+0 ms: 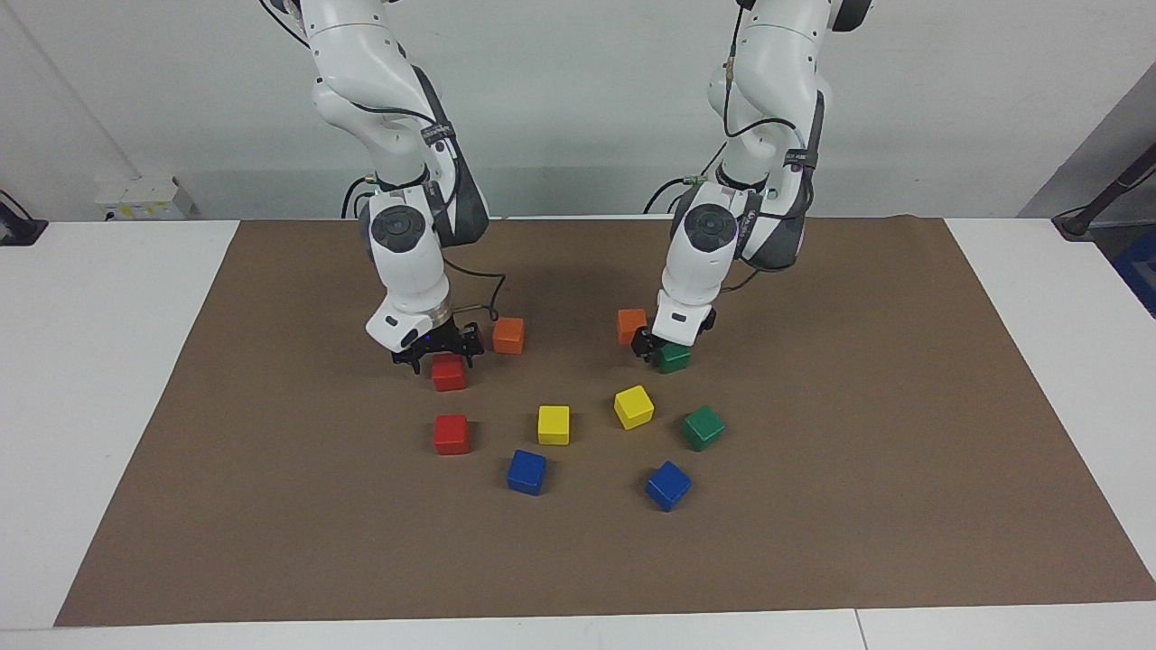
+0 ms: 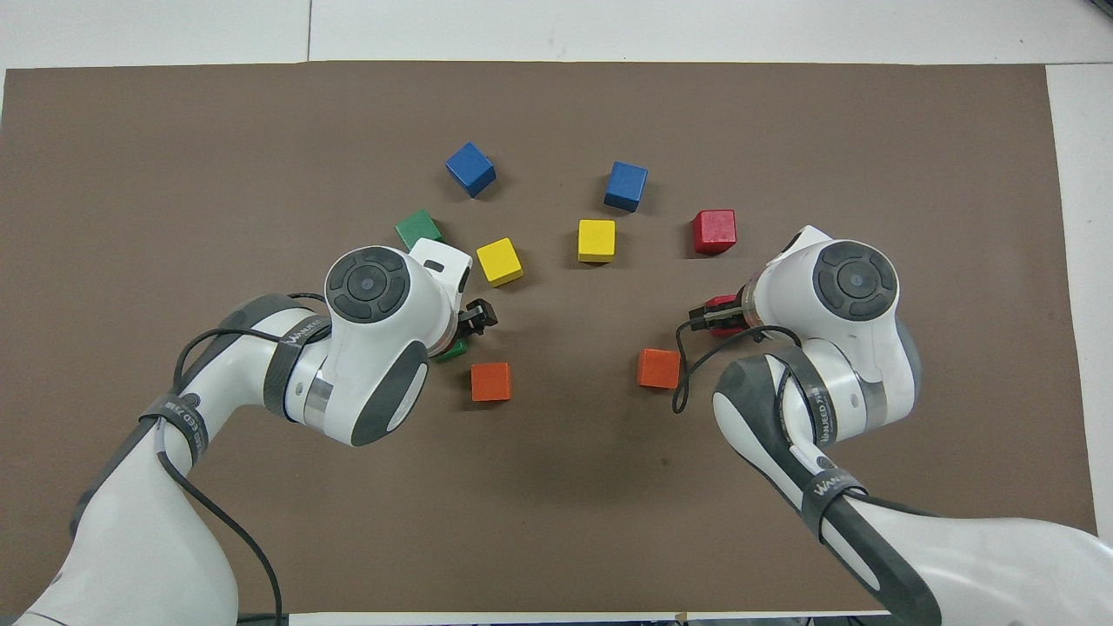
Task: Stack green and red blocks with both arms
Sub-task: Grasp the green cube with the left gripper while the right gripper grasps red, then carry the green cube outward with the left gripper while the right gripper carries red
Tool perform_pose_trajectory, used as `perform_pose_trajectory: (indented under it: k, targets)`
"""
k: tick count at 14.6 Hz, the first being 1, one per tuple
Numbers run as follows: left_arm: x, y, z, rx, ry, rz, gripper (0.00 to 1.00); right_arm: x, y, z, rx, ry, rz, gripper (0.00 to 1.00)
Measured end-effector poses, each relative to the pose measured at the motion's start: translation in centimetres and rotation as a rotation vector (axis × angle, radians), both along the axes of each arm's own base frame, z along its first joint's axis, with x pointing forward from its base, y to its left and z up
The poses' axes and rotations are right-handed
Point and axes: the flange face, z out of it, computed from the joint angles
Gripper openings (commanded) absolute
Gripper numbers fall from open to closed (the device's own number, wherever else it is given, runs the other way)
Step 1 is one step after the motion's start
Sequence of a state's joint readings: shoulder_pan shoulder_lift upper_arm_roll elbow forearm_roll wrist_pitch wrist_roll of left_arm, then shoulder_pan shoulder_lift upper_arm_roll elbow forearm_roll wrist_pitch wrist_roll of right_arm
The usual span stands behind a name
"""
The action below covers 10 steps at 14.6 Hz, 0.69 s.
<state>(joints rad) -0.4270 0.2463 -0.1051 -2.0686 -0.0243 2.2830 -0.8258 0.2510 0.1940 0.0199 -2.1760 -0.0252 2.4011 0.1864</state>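
Right hand [image 1: 435, 351] lowered over nearer red block [image 1: 449, 372], fingers spread wide at either side, block on brown mat [image 1: 813, 506], not lifted. Left hand [image 1: 659, 346] down on nearer green block [image 1: 673, 357], fingers likewise wide, block resting on mat; contact not discernible. Second red block [image 1: 452, 434] farther from robots, toward right arm's end of surface. Second green block [image 1: 703, 427] farther out, toward left arm's end. Orange cubes [image 1: 508, 335] and [image 1: 631, 326] just beside each hand, between the two arms. Yellow cubes [image 1: 554, 424], [image 1: 634, 406] and blue cubes [image 1: 526, 472], [image 1: 668, 486] farther out still, apart from one another.
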Motion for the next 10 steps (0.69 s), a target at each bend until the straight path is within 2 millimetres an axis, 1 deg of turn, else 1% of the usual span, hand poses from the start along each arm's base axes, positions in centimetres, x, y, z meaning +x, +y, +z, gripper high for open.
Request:
perform_pose_trajectory:
  k: [1, 2, 5, 6, 7, 8, 10]
  targets:
    - [-0.1, 0.1, -0.3, -0.001, -0.001, 0.0, 1.0, 0.0, 0.0, 0.0, 0.0, -0.001, 0.0, 1.0]
    - [-0.2, 0.1, -0.7, -0.002, -0.003, 0.001, 1.0, 0.0, 0.0, 0.0, 0.0, -0.001, 0.0, 0.89]
    - [-0.3, 0.2, -1.3, -0.002, -0.002, 0.001, 0.99, 0.0, 0.0, 0.0, 0.0, -0.001, 0.0, 0.07]
    - [-0.3, 0.2, -1.3, -0.002, -0.002, 0.001, 0.72, 0.0, 0.0, 0.0, 0.0, -0.001, 0.0, 0.0]
    - [-0.3, 0.2, -1.4, -0.001, -0.001, 0.001, 0.26, 0.0, 0.0, 0.0, 0.0, -0.001, 0.0, 0.0]
    - [-0.3, 0.1, -1.4, -0.001, 0.0, 0.0, 0.0, 0.0, 0.0, 0.0, 0.0, -0.001, 0.0, 0.0]
    - [-0.5, 0.1, -1.5, 0.003, 0.008, -0.002, 0.0, 0.2, 0.0, 0.2, 0.0, 0.0, -0.001, 0.0]
